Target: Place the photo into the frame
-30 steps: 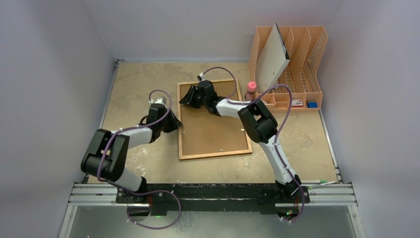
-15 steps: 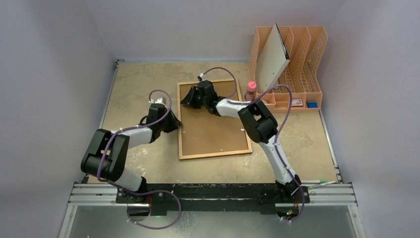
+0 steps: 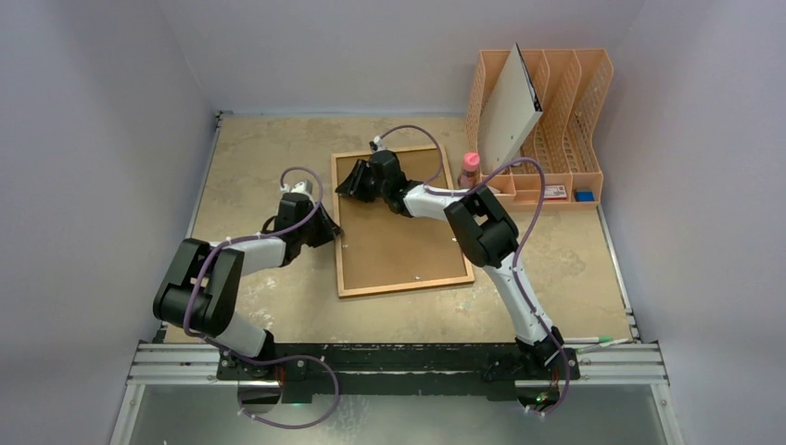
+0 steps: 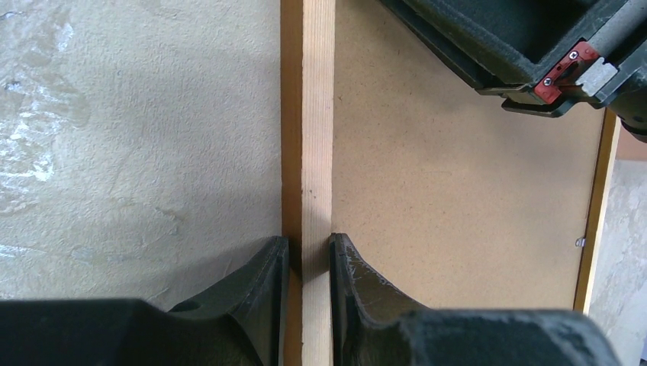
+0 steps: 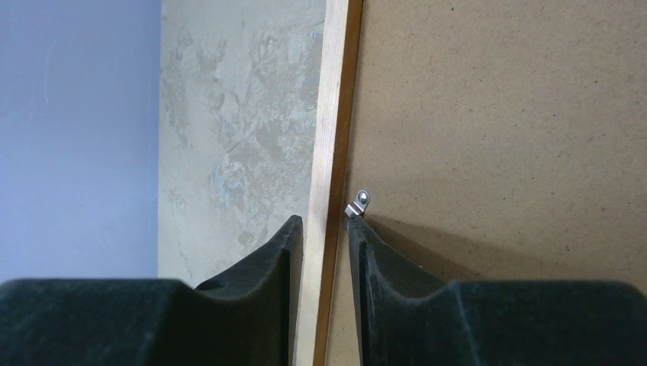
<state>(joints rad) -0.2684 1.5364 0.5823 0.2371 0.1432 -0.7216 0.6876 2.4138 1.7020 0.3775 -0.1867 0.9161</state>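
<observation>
While our left pincer clamps the frame by its left rail, we cannot tell whether our right pincer, straddling it farther off, grips.

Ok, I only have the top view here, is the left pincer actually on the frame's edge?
Observer: Yes. The left wrist view shows the left pincer with one finger on each side of the frame, on its left rail, both pressed against it.
Operator: And the right one?
Observer: The right pincer straddles the same rail further back. I cannot tell whether it is clamped.
Operator: Anything near its tips?
Observer: A small metal clip sits right at the tip of its inner finger, at the edge of the brown board.
</observation>
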